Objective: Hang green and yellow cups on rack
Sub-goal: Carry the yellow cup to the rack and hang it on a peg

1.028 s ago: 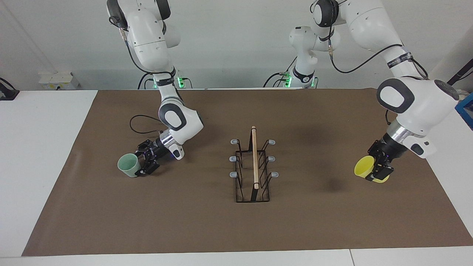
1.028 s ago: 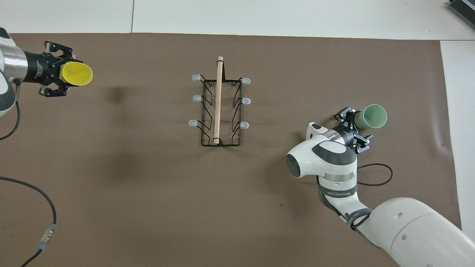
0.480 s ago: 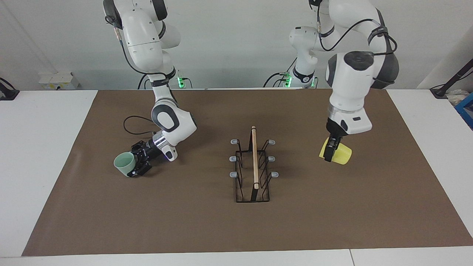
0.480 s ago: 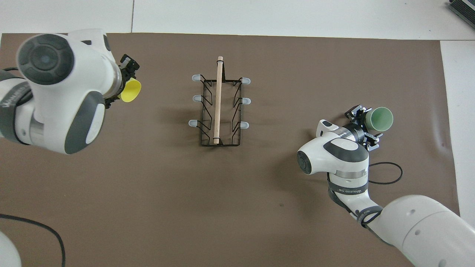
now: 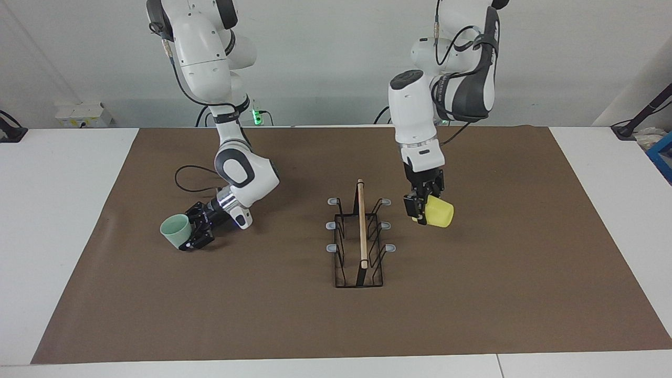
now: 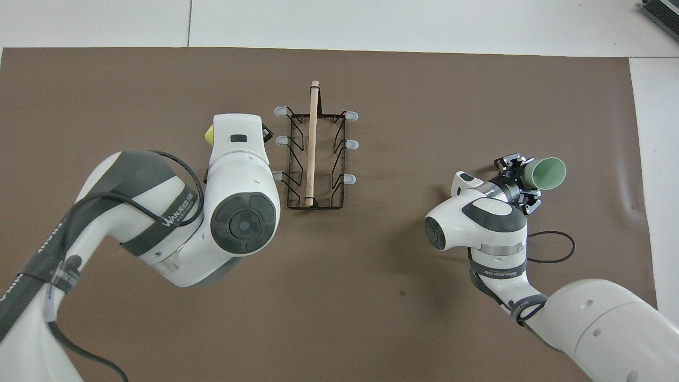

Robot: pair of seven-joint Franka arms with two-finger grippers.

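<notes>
The black wire rack with its wooden rod stands mid-mat, and nothing hangs on its grey-capped prongs. My left gripper is shut on the yellow cup, holding it tilted in the air just beside the rack, toward the left arm's end. In the overhead view the left wrist hides that gripper, and only a sliver of the yellow cup shows. My right gripper is shut on the pale green cup, low at the mat toward the right arm's end, mouth tilted away from the arm.
A brown mat covers most of the white table. A black cable loop lies on the mat beside the right arm's wrist. A blue item sits at the table edge at the left arm's end.
The left arm has swung the yellow cup from its end of the mat to right beside the rack. The right gripper has shifted slightly outward with the green cup.
</notes>
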